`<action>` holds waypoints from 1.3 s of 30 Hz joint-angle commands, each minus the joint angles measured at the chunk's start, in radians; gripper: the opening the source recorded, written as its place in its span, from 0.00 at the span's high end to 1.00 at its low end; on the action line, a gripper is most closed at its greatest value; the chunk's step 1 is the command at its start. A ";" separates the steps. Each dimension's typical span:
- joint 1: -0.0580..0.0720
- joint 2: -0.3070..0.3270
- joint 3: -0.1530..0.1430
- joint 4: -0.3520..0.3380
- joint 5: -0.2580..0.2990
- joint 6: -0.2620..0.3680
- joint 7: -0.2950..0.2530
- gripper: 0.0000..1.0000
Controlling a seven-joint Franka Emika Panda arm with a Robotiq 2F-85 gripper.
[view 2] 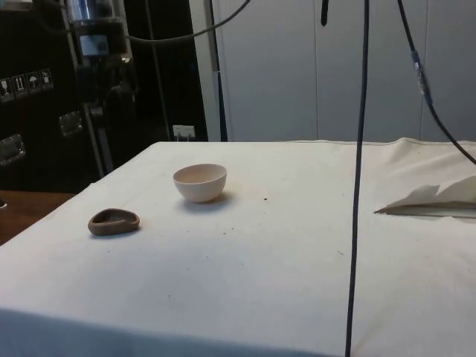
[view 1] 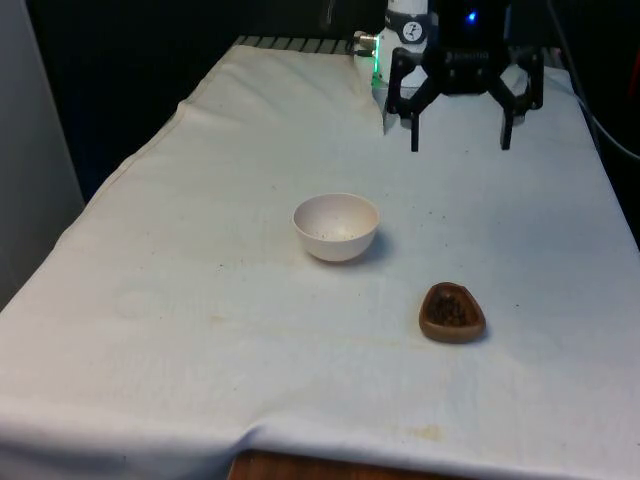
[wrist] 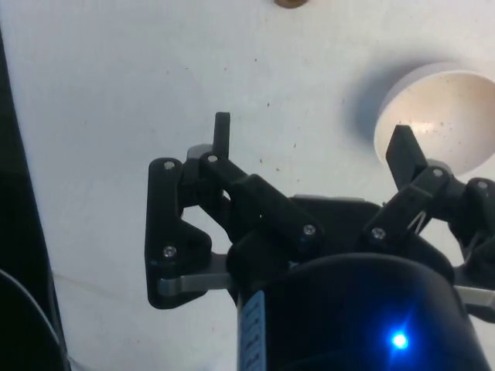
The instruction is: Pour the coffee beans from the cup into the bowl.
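Observation:
A small brown cup (view 1: 452, 313) full of dark coffee beans sits on the cloth toward the front view's right; in the side view the same cup (view 2: 114, 222) lies near the table's edge. A white bowl (view 1: 336, 227) stands to its left and farther back, with a few specks inside; the bowl (view 2: 200, 182) (wrist: 445, 116) looks otherwise bare. My black gripper (view 1: 460, 132) hangs open, high above the near part of the table, roughly over the brown cup. Its fingers (wrist: 222, 133) are spread wide with nothing between them, one finger overlapping the bowl's rim in the wrist view.
A black cable (view 2: 358, 178) hangs down in front of the side camera. The cloth (view 2: 435, 199) is folded up in a wrinkle at the side view's right. Bare wood (view 1: 300, 468) shows at the table's near edge.

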 commanded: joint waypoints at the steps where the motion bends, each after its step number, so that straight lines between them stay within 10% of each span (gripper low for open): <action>1: 0.004 0.004 -0.001 -0.007 -0.007 0.027 0.000 0.00; 23: 0.017 0.072 0.009 -0.024 -0.064 0.152 -0.019 0.00; 39: -0.013 0.131 -0.018 -0.055 -0.062 0.307 -0.134 0.00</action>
